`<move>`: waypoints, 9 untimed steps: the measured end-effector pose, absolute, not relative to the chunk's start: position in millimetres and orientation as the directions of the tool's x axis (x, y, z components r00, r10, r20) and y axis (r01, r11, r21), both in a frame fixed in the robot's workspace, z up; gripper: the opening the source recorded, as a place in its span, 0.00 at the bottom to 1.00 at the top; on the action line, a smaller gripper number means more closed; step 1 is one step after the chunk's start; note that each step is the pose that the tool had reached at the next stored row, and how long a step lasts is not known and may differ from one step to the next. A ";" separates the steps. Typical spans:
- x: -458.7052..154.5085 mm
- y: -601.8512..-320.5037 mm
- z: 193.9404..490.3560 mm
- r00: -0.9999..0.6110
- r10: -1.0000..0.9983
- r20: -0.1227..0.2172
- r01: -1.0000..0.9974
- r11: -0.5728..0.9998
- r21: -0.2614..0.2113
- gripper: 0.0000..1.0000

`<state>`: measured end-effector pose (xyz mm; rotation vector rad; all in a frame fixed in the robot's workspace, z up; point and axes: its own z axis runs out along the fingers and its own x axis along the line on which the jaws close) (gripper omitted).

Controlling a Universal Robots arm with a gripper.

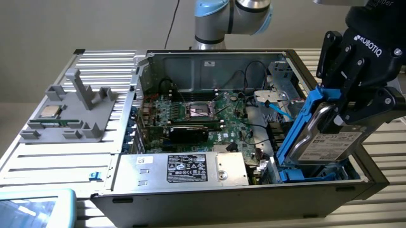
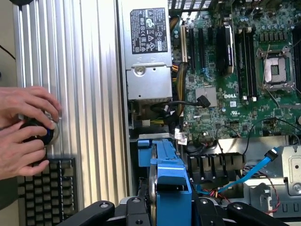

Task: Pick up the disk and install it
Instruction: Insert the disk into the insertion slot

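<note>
Pincer (image 1: pixel 345 110) astride disk (image 1: pixel 330 145) (on edge)

Bright blue against grey metal and green circuit board

The disk (image 1: pixel 326 140) is silver-grey with a white printed label, framed by a vivid blue carrier. The gripper (image 1: pixel 347 107) is matte black with white lettering, and the arm (image 1: pixel 231 14) is pale blue and silver. The computer case (image 1: pixel 222 206) is dark grey, the motherboard (image 1: pixel 209 118) green, the thin SATA cable (image 1: pixel 279 111) light blue. The power supply (image 1: pixel 142 168) is plain silver with a black label. The ribbed table (image 1: pixel 57 161) shows silver stripes. The fixture (image 1: pixel 76 109) is flat grey and the keyboard (image 2: pixel 47 188) black.
</note>
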<state>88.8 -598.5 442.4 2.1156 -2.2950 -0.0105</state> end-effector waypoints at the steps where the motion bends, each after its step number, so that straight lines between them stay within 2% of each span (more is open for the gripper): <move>1: 88.8 -598.4 442.3 -0.080 -0.997 0.010 -0.997 0.081 0.019 0.37; 9: 88.8 -598.0 441.7 -0.057 -0.998 0.000 -0.998 0.057 0.019 0.37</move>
